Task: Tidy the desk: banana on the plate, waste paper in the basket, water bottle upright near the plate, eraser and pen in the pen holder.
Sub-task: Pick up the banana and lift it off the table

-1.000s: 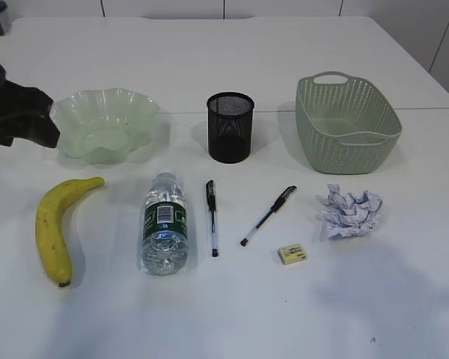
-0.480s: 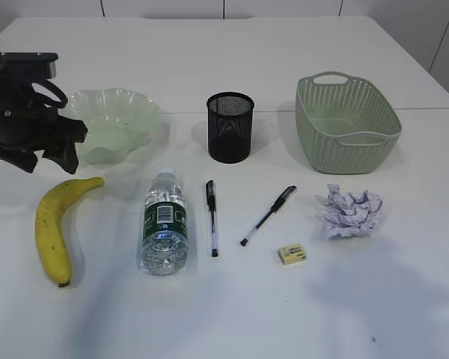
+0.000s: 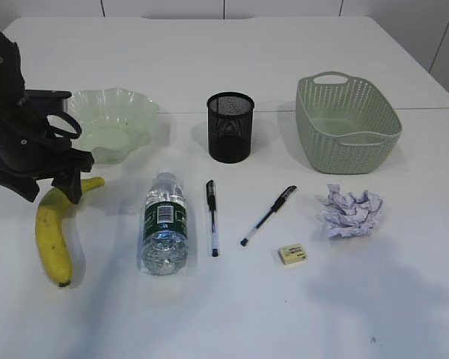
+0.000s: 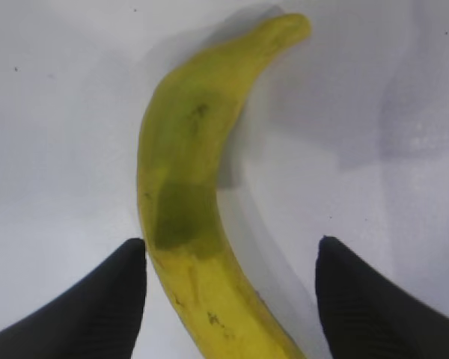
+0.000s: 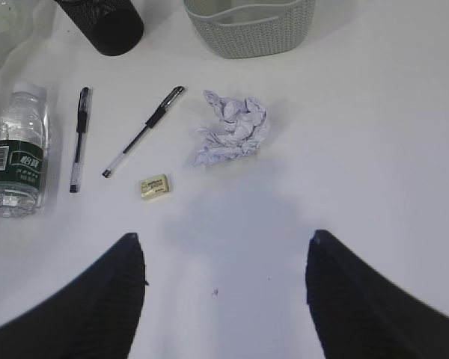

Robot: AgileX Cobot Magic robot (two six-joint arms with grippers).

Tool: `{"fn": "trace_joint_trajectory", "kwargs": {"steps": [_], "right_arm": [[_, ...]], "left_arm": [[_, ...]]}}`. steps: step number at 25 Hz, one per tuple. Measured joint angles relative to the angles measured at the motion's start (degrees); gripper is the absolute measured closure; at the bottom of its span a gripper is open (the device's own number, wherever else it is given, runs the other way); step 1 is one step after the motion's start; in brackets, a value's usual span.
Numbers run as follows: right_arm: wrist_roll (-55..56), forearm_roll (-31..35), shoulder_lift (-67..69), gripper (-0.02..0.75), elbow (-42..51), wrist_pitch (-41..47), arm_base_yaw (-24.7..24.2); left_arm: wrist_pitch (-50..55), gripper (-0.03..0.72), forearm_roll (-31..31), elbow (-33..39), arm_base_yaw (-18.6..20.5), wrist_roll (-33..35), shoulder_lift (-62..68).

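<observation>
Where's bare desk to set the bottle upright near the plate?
Free: strip between plate and pen holder, above the water bottle. Also the wide front edge below the eraser. Crowded: left of the plate, left gripper over banana.

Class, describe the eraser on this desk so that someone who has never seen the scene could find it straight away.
Start at the sage-green basket at the back right of the white desk. In front of it lies the crumpled paper; the eraser sits nearer still, left of the paper. It is the only small pale yellow block, much shorter than the pens beside it.
</observation>
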Motion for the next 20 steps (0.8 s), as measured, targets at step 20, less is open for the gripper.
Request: {"fn": "trace_joint_trajectory", "kwargs": {"steps": [20], "right_arm": [[0.0,0.02,0.0,0.237,0.0,0.0,0.0]], "left_arm": [[-3.38,0.16,1.35,-0.12,3.91,-1.79,3.62]]}}
